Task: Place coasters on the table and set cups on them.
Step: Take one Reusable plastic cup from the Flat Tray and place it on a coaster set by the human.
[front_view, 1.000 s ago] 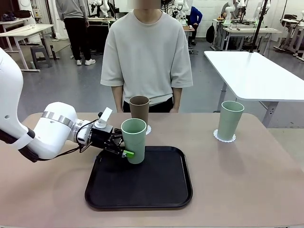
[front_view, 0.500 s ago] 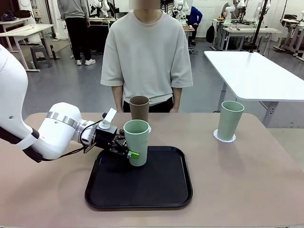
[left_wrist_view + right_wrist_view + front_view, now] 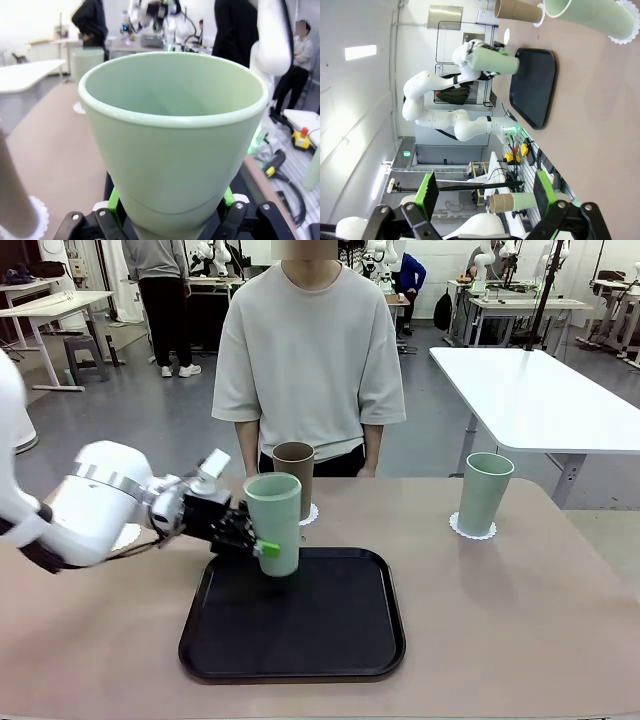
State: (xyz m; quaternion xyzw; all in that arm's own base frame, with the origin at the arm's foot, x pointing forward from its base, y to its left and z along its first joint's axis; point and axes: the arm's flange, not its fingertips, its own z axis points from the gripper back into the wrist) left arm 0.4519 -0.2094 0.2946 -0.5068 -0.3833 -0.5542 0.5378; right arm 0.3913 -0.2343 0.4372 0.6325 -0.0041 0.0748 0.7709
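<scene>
A: Left gripper [image 3: 262, 545], front view: fingers clamped low on a mint cup [image 3: 273, 523], which hangs upright over the far edge of the black tray [image 3: 330, 640]. Where are the others?

B: The brown cup [image 3: 293, 478] stands on a coaster [image 3: 311, 513] just behind it; a second mint cup [image 3: 484, 492] stands on its own coaster [image 3: 471, 532] at the right of the table [image 3: 520, 620]. A third, bare coaster [image 3: 128, 535] peeps out behind the left arm.

A: Left wrist view?

B: The cup [image 3: 172, 135] is seen from the side and slightly above, open mouth up and apparently empty. Green pads [image 3: 114, 199] press its narrow lower wall on both sides.

A: Right wrist view?

B: Right gripper [image 3: 482, 192]: fingers wide apart, holding nothing, raised well clear of the table [image 3: 590, 100]. The held cup [image 3: 492, 61] shows far off beside the tray [image 3: 532, 85].

A: Handling?

B: Judged light and rigid, with a smooth matte wall. The taper means a low grip could slip downward, so a hold nearer mid-height seems safer, and the tall shape may tip on the thin paper coaster
</scene>
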